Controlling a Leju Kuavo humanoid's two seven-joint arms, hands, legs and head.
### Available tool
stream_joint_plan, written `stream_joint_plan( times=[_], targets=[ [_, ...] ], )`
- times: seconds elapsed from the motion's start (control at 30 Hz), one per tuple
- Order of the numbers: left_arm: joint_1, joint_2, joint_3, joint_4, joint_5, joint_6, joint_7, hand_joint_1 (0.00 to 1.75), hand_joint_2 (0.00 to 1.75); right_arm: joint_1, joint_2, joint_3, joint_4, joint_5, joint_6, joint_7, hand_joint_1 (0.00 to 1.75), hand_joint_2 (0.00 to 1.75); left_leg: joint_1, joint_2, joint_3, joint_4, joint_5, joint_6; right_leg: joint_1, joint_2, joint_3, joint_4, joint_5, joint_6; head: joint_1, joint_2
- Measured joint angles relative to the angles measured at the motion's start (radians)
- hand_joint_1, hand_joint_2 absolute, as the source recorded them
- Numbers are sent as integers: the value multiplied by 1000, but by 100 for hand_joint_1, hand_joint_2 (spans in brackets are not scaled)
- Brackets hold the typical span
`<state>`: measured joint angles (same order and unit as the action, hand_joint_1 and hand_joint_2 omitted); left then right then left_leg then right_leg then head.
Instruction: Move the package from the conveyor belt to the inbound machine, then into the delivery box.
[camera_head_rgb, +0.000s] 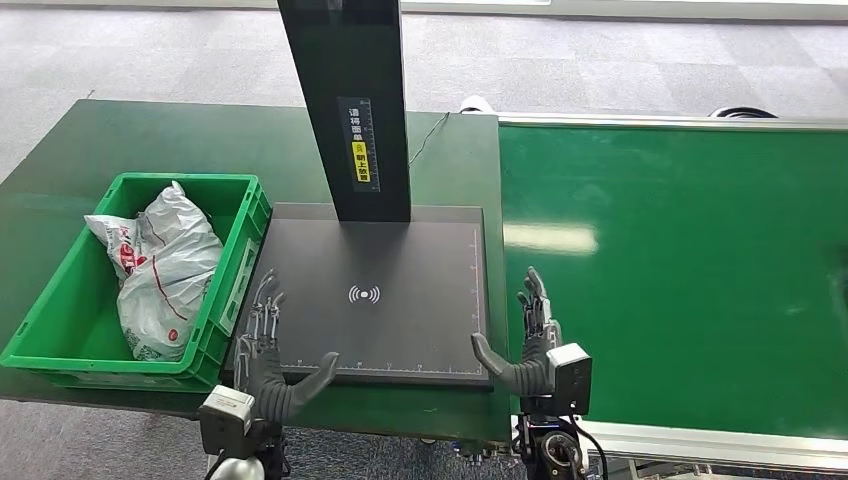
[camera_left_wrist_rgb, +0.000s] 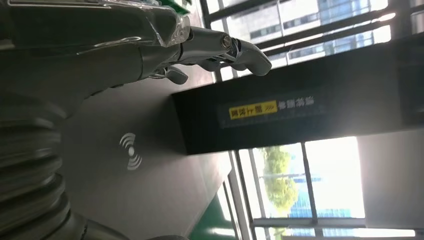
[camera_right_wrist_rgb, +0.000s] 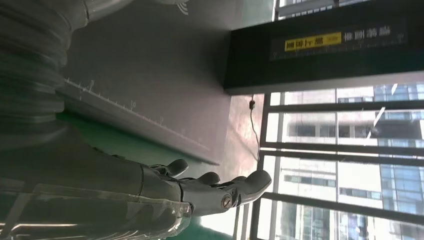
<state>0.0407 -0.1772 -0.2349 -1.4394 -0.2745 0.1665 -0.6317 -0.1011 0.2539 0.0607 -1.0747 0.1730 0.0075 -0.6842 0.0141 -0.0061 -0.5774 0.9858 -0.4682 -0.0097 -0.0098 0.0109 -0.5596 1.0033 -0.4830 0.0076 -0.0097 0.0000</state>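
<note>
— Both hands are empty, aren't they?

— Yes; the left hand (camera_head_rgb: 272, 350) sits at the near left corner of the scanner plate (camera_head_rgb: 400, 270), fingers spread and nothing in them; the right hand (camera_head_rgb: 530, 345) is the same at the near right corner, just by the edge of the conveyor belt (camera_head_rgb: 680, 260).

— And the package?

— The only one I can see is the white plastic bag (camera_head_rgb: 160, 265), lying in the green box (camera_head_rgb: 235, 190) on the left of the desk (camera_head_rgb: 120, 130); the stretch of belt I can see carries nothing, and so does the plate; I'd judge that parcel finished, and the hands waiting on the next.

— So what could go wrong from here?

— Timing, mostly; if a parcel comes along the belt and the right hand reaches late, it may slide past or get clipped rather than gripped; a soft, slippery bag like that one would sag and could slip out of spread fingers.

— Anything else?

— The black post (camera_head_rgb: 345, 100) stands at the far side of the plate; a high carry across could knock it; and the box still has plenty of room, but a bag dropped carelessly might catch on the rim and spill onto the desk.
</note>
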Motion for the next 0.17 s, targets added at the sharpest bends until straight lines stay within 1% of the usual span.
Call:
stream_joint_plan(
  times=[0.07, 0.17],
  targets=[
    [0, -13, -1, 29, 17, -36, -1, 0, 175, 7, 3, 27, -7, 17, 13, -1, 0, 175, 0, 0, 0, 0, 0, 0, 0, 0, 0, 0, 0, 0, 0, 0],
    [0, -24, 0, 56, 21, -55, -4, 0, 175, 12, 5, 52, -9, 31, 24, -6, 0, 175, 0, 0, 0, 0, 0, 0, 0, 0, 0, 0, 0, 0, 0, 0]
  ],
)
